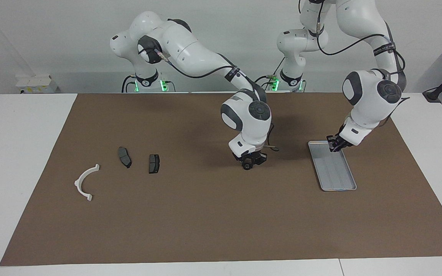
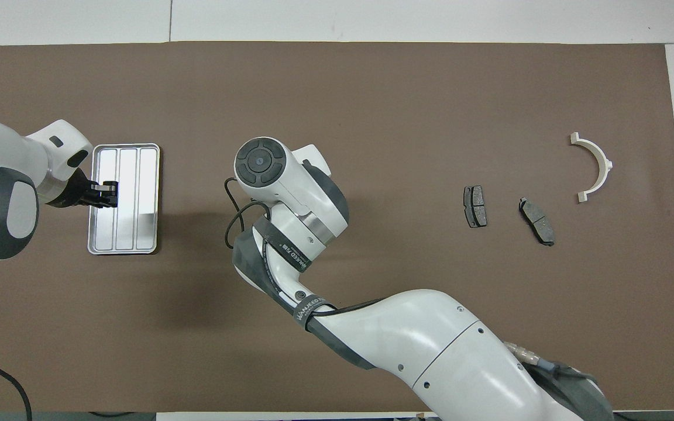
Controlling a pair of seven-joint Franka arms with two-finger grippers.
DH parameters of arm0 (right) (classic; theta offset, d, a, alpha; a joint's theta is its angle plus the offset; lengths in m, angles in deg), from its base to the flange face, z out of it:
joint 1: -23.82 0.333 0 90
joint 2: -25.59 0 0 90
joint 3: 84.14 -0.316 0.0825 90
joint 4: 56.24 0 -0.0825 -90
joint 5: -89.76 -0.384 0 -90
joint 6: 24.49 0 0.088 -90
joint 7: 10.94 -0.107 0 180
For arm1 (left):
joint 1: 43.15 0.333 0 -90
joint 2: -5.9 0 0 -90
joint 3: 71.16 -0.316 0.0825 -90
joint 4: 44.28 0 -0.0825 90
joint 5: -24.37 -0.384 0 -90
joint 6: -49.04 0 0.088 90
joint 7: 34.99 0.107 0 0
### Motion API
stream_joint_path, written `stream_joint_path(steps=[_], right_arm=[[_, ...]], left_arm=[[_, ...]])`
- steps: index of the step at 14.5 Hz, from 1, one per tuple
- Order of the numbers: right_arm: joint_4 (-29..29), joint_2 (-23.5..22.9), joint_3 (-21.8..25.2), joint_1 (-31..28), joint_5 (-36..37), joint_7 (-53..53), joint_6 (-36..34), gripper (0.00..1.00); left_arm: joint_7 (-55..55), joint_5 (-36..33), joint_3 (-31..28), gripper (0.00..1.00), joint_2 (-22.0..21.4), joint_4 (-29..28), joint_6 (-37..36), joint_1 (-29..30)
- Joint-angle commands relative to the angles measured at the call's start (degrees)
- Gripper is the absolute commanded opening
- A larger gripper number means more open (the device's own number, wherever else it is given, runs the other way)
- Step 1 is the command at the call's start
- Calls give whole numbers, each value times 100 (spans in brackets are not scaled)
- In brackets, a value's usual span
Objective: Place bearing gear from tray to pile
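Note:
The bearing gear (image 1: 247,166), a small black round part, is at the middle of the brown mat, close to its surface, with my right gripper (image 1: 249,162) shut on it. In the overhead view the right wrist hides both. The silver tray (image 1: 338,174) (image 2: 127,231) lies toward the left arm's end and holds nothing. My left gripper (image 1: 333,147) (image 2: 108,195) is shut, hanging over the tray, about halfway along its length. The pile lies toward the right arm's end: two dark brake pads (image 1: 124,156) (image 1: 154,163) and a white curved bracket (image 1: 86,182).
The brown mat (image 1: 205,222) covers most of the white table. In the overhead view the pads (image 2: 475,206) (image 2: 537,221) and the bracket (image 2: 594,166) lie spread apart. The right arm's forearm (image 2: 430,351) spans the mat's part nearest the robots.

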Motion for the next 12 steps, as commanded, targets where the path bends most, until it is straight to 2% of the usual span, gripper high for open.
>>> stream_joint_path(steps=[1, 3, 5, 7, 9, 10, 12], right_arm=[[-147, 433, -33, -276, -38, 389, -771, 0], [-147, 1012, -50, -741, -100, 1098, -1474, 0], [-147, 1514, -42, -1303, -100, 2423, -2186, 0], [-139, 1779, -24, -1962, -74, 3961, -2558, 0], [-112, 1815, -6, -2577, 6, 5158, -2498, 0], [-51, 1798, -6, -2876, -3, 5650, -2254, 0], [448, 1815, -15, -3369, -3, 6216, -1726, 0]], left_arm=[[-115, 9, 9, 0, 42, 161, -102, -57], [-263, 9, 10, 0, 59, 276, -146, -301], [-605, 0, 1, 0, 68, 303, -119, -565], [-1122, 9, 1, 0, 208, 486, -137, -1030], [-2009, 9, 1, 0, 506, 890, -154, -1636], [-2387, 17, 1, 0, 682, 1118, -154, -1926], [-3117, 26, 10, 0, 1120, 1531, -76, -2427]])
